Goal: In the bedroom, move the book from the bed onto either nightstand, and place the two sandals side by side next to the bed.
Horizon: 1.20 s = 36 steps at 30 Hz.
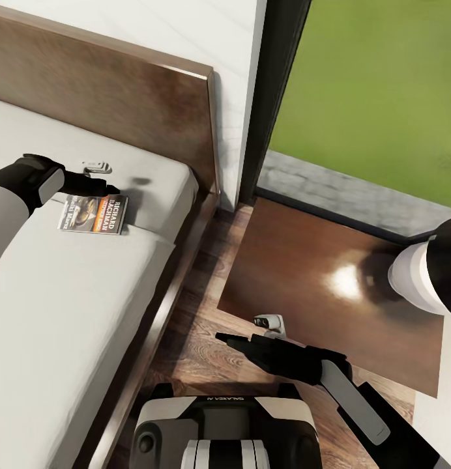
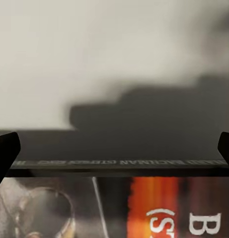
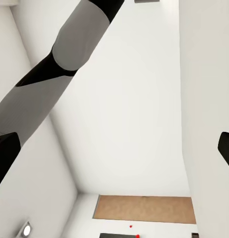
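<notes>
The book (image 1: 93,213) lies flat on the bed (image 1: 69,306) near the headboard (image 1: 121,98), with the glossy nightstand (image 1: 330,286) across a strip of wood floor. The left hand (image 1: 108,189) reaches low over the book's far edge, fingers spread wide, holding nothing. The right hand (image 1: 229,337) hovers by the nightstand's near corner, its fingers apart and empty.

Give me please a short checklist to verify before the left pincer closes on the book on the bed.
1. Left pincer open: ok; both fingertips stand apart at the edges of the left wrist view.
2. Book between the fingers: cannot tell; its top edge lies across the gap.
3. Book flat on the bed: ok.
4. Nightstand top free for the book: ok.
5. Right pincer away from the book: ok, low beside the bed.
6. Contact with the cover: cannot tell.
</notes>
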Available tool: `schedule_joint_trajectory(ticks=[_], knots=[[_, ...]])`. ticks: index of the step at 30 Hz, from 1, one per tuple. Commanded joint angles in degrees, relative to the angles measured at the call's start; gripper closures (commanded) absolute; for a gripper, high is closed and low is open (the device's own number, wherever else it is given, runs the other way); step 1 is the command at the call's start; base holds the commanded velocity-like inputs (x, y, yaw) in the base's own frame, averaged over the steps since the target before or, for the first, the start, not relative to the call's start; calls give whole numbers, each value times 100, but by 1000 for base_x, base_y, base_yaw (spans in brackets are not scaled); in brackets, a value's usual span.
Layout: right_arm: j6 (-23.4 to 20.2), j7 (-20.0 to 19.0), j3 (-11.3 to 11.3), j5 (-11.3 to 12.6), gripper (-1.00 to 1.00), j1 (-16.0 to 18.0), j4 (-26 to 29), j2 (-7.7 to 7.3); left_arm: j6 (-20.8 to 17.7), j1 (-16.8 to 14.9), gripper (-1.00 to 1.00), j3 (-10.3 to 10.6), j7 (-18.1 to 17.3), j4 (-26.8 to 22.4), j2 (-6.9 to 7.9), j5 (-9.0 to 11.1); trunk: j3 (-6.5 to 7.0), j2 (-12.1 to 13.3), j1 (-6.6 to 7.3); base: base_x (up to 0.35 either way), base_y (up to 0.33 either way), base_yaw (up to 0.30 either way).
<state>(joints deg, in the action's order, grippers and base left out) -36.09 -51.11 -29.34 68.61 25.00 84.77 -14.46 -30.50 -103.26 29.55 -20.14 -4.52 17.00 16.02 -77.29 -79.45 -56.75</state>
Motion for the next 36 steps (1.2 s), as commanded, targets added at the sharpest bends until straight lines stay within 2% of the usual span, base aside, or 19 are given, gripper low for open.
schedule_joint_trajectory(ticks=[1,19,36], knots=[[-38,9,-10,53,-100,4,-3,-4,-35,-1,-100,51,-8,-9,5,55,-2,-2,0,0,0,0],[-39,27,-11,55,-100,4,-13,-3,-38,-1,-100,43,-10,10,18,44,-2,-2,0,0,0,0],[-38,33,-11,55,-100,4,-13,0,-44,-1,-100,42,-21,21,200,58,-2,-2,0,0,0,0]])
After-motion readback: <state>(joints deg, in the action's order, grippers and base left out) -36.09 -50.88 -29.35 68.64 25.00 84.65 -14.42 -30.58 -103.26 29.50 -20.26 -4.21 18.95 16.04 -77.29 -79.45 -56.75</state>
